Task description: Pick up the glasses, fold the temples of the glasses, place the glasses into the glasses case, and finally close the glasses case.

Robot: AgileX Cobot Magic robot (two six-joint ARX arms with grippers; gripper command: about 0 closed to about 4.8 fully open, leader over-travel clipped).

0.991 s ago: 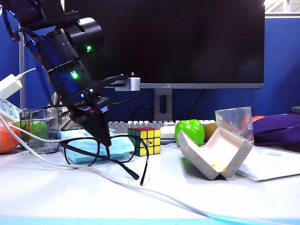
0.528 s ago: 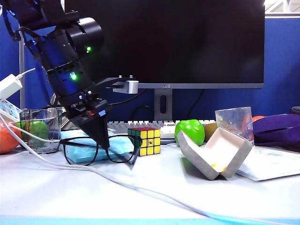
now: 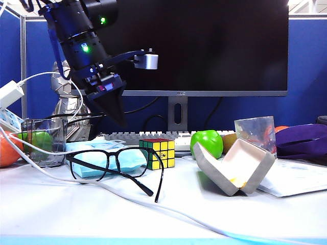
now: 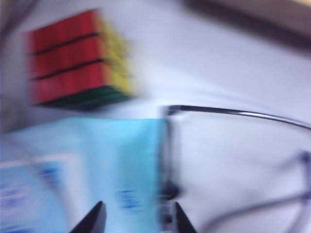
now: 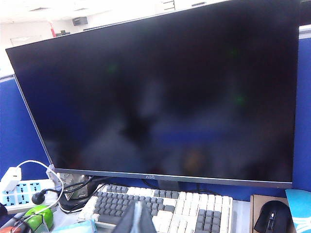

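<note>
The black thin-framed glasses (image 3: 117, 157) stand on the white table in front of the tissue pack, with both temples (image 3: 159, 176) swung out toward the camera. My left gripper (image 3: 117, 116) hangs well above them, open and holding nothing. In the blurred left wrist view the open left gripper (image 4: 138, 221) sits over the tissue pack edge, with the glasses (image 4: 168, 155) just beside one fingertip. The grey glasses case (image 3: 232, 173) lies open to the right, its off-white lining showing. My right gripper (image 5: 138, 219) is shut and empty above a keyboard, and it does not show in the exterior view.
A Rubik's cube (image 3: 157, 153) and a light blue tissue pack (image 3: 97, 162) sit right behind the glasses. A white cable (image 3: 153, 205) runs across the table front. A green apple (image 3: 207, 142), a keyboard (image 5: 194, 211), a monitor (image 3: 184, 46) and a clear cup (image 3: 43, 140) stand further back.
My left gripper has opened, let go of the glasses and risen high above them. The glasses now rest on the table with the temples spread. The right arm has not moved.
</note>
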